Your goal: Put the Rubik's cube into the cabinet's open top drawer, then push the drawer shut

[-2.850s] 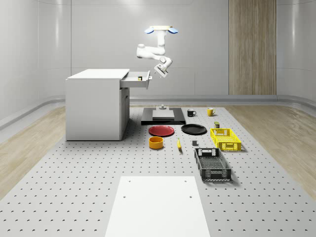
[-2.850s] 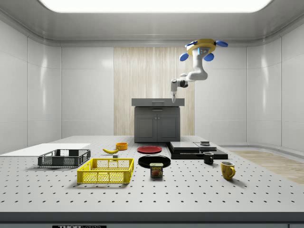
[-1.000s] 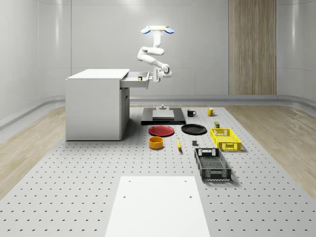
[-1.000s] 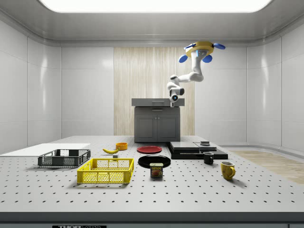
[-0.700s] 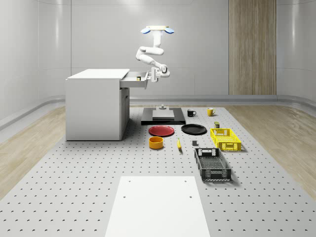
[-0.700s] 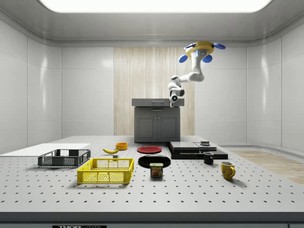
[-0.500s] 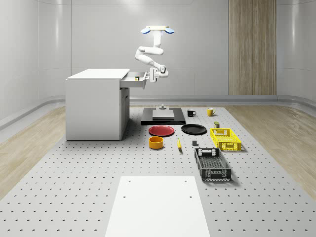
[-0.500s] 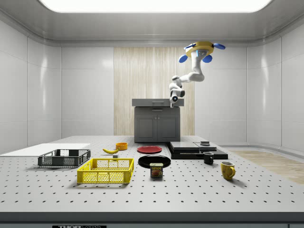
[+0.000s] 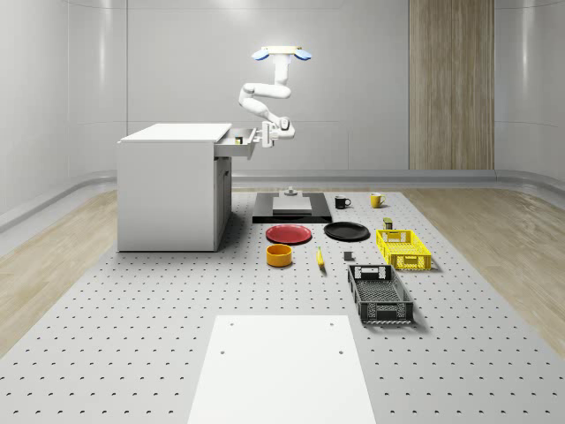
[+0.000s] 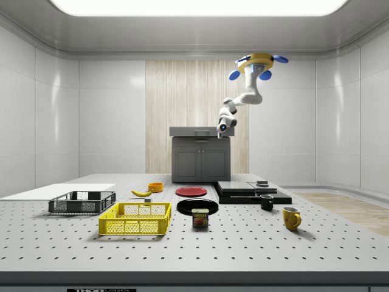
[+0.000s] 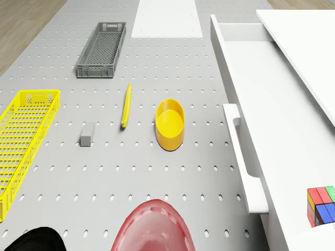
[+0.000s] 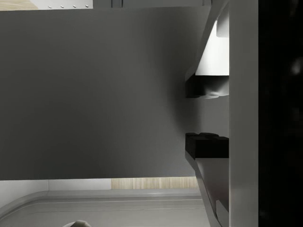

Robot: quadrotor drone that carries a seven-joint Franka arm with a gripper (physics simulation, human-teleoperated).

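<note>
Pincer [image 9: 259, 135] at the drawer [image 9: 241, 141] front

Drone [image 9: 282, 54] hovers above; pincer [image 12: 207, 118] fingers slightly parted, holding nothing, pressed on the front; Rubik's cube [image 11: 321, 205] lies inside.

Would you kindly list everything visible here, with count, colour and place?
cabinet: one, white, whole-scene view's left
top drawer: one, white, partly open
Rubik's cube: one, multicoloured, inside the drawer
plates: two, red and black, mid-floor
bowl: one, yellow, near the red plate
banana: one, yellow, beside the bowl
crates: two, grey and yellow, whole-scene view's right
mugs: two, yellow and black, near the dark platform
can: one, by the yellow crate
drone: hovering beside the cabinet
tool: at the drawer front
</note>
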